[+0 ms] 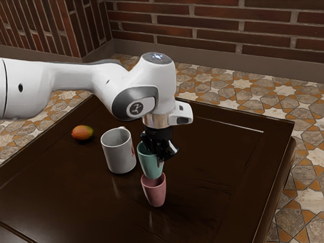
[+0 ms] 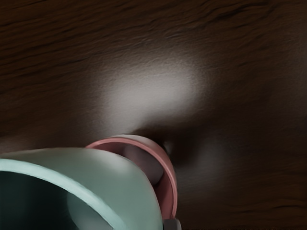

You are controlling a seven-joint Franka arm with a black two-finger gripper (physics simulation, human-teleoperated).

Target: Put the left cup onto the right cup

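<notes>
green cup (image 2: 96, 184) cropped, pink cup (image 2: 166, 175) half hidden

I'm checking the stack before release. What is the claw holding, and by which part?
The claw grips the teal cup by its rim, on the side away from the white mug. Its base is still above the pink cup.

Side overview, wrist close-up; common pink cup (image 1: 153, 191)

Ext. view: soft, even light, no hard shadows. The dark table (image 1: 228, 152) is shiny & shows faint mirror pics of the white mug (image 1: 119, 150) & pink cup (image 1: 153, 190). Wrist view: dim, w/ a pale glare patch (image 2: 148, 91) on the wood. The green cup (image 2: 96, 182) is dark inside.
</notes>
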